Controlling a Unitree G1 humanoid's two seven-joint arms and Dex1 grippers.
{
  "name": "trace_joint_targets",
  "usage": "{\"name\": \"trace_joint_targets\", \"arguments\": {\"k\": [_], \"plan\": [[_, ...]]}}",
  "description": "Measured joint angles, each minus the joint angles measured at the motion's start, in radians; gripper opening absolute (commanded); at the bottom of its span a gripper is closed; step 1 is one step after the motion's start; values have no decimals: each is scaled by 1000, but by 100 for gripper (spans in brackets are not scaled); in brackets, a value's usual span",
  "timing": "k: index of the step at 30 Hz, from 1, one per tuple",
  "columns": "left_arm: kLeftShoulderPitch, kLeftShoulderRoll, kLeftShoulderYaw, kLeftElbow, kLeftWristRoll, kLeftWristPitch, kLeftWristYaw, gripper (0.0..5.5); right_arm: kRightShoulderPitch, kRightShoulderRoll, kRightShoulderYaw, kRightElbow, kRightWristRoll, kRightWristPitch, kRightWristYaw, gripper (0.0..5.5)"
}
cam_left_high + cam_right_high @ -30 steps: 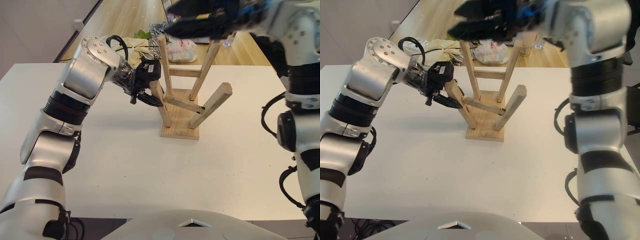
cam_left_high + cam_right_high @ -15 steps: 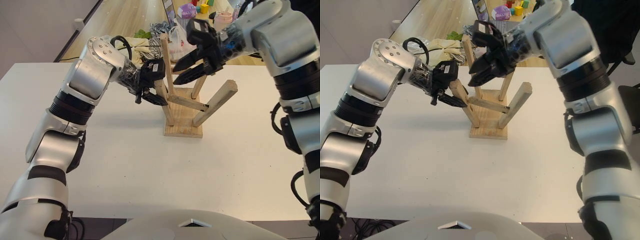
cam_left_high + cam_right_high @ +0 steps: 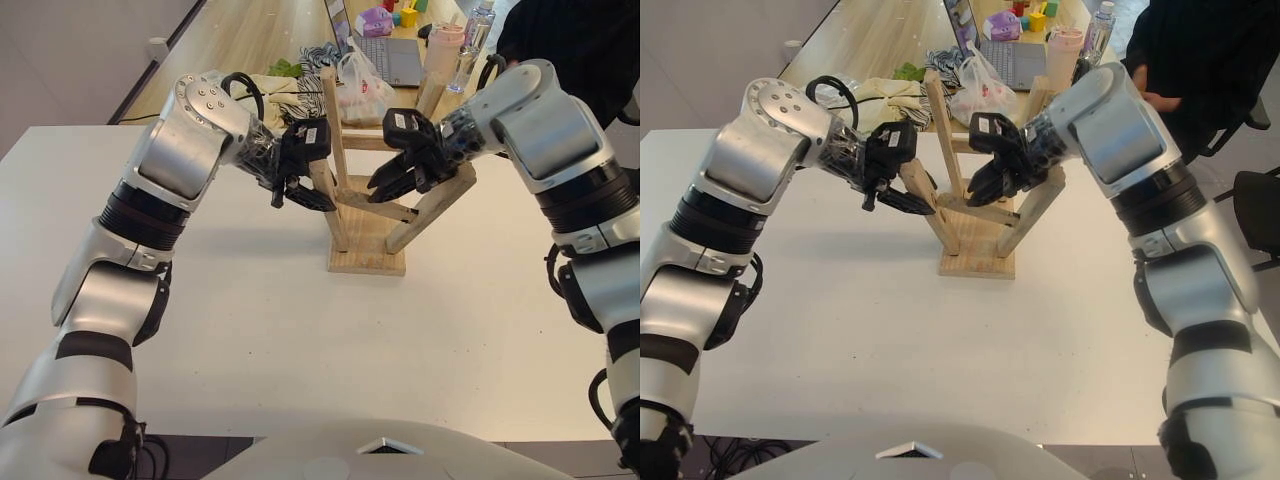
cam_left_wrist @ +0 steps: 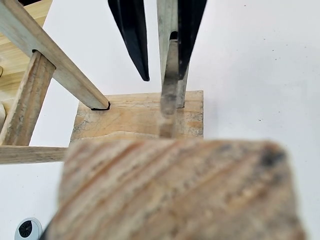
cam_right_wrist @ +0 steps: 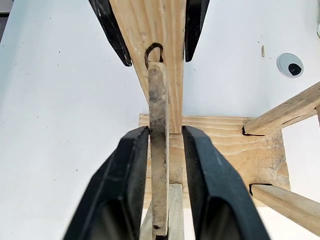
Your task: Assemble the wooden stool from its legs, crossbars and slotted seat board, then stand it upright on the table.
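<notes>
1. The wooden stool (image 3: 340, 228) is set upside down on the white table (image 3: 300, 330), slightly toward 1 o'clock from the table's middle. The slotted seat board (image 3: 366, 263) is laid flat and the legs point up.
2. The leg (image 5: 150, 25) at the stool's 9 o'clock corner is clamped by the left gripper (image 3: 308, 197). The gripper's fingers are pressed against two opposite faces close to the crossbar joint.
3. A crossbar (image 3: 372, 204) is seated in that leg's slot and is run toward 3 o'clock to a leg (image 3: 432, 200) that is tilted outward.
4. The right gripper (image 5: 164, 132) is brought in from 2 o'clock and set astride this crossbar. Its fingers (image 5: 132, 200) are parted a little wider than the bar, and a thin gap is seen on one side, so nothing is clamped.
5. A second crossbar (image 3: 363, 143) is fitted between the two legs at 12 o'clock.
6. A plastic bag (image 3: 365, 92) and a laptop (image 3: 388, 58) are seen beyond the table at 12 o'clock.
</notes>
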Motion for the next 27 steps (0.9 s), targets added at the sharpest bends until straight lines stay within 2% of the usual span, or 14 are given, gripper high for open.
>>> {"name": "trace_joint_targets", "arguments": {"k": [5,27], "plan": [[0,-2,0,1,-1,0,2,201,13,14,-1,-1,-2,0,-1,40],[15,-11,0,-4,-2,13,30,201,72,5,36,-41,-76,-94,-6,40]]}}
